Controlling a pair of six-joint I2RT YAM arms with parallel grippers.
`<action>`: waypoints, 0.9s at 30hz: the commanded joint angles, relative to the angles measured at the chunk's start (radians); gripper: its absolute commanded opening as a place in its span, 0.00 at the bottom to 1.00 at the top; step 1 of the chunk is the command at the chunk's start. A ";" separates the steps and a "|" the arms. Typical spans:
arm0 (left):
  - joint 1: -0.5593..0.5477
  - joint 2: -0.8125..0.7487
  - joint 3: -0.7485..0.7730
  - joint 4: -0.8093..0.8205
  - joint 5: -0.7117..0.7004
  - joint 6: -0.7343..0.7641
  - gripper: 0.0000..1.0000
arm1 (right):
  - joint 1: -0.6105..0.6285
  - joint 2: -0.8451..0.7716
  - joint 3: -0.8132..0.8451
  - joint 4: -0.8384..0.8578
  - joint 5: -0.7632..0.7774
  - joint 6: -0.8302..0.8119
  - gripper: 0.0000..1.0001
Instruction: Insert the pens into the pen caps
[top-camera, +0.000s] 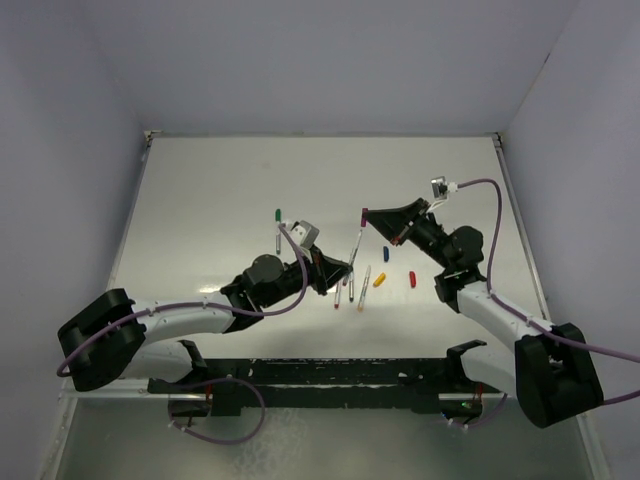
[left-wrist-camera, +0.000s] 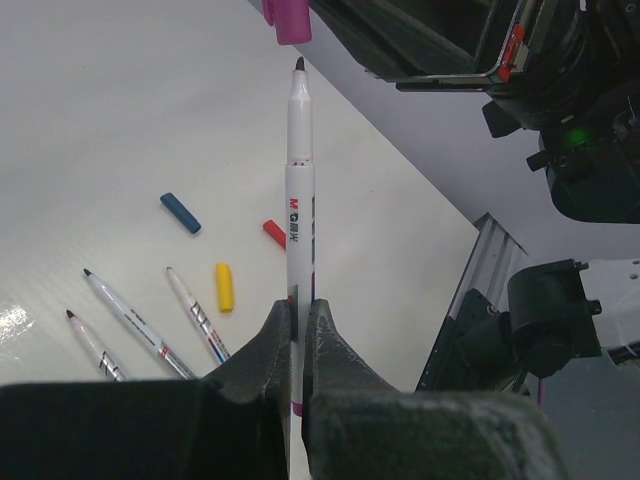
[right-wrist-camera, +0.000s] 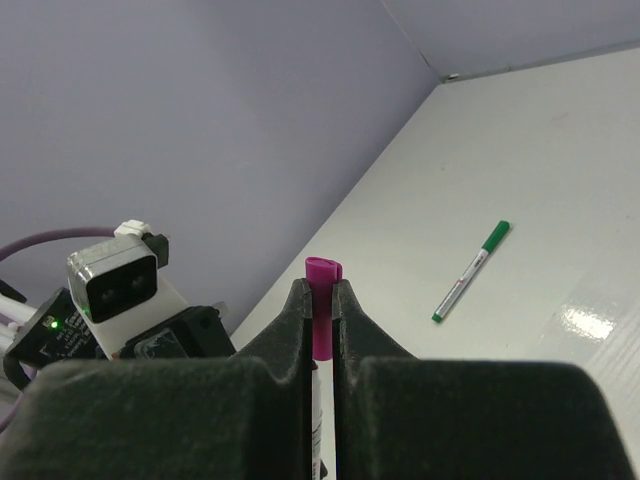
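One pen (left-wrist-camera: 300, 200) stands upright in the left gripper (left-wrist-camera: 300, 312), whose jaws are closed tight on its lower barrel. Its dark tip points at the magenta cap (left-wrist-camera: 288, 20) just above, close to the cap's mouth but not inside it. The right gripper (right-wrist-camera: 321, 292) is pinched shut on that cap, which pokes out past its fingertips. In the top view the two grippers meet over the middle of the worktop (top-camera: 220, 190), with the pen slanting up from the left gripper to the cap. Under them on the worktop lie three uncapped pens (left-wrist-camera: 135, 325), fanned side by side without touching. Loose caps lie near them. The yellow cap (left-wrist-camera: 225, 286) is just beside the nearest of the three pens. The red cap (left-wrist-camera: 273, 233) and the blue cap (left-wrist-camera: 180, 212) lie a little further off, and none of the caps touch. A green-capped pen (right-wrist-camera: 472, 272) lies alone on the worktop, on the left arm's side of the group and well apart from it.
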 joint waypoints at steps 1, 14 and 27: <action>0.010 -0.003 0.043 0.062 -0.005 -0.002 0.00 | 0.004 0.012 -0.006 0.096 -0.028 0.019 0.00; 0.020 0.013 0.049 0.070 0.011 -0.011 0.00 | 0.009 0.022 -0.031 0.136 -0.020 0.042 0.00; 0.020 0.017 0.052 0.071 0.022 -0.013 0.00 | 0.021 0.056 -0.021 0.185 -0.007 0.070 0.00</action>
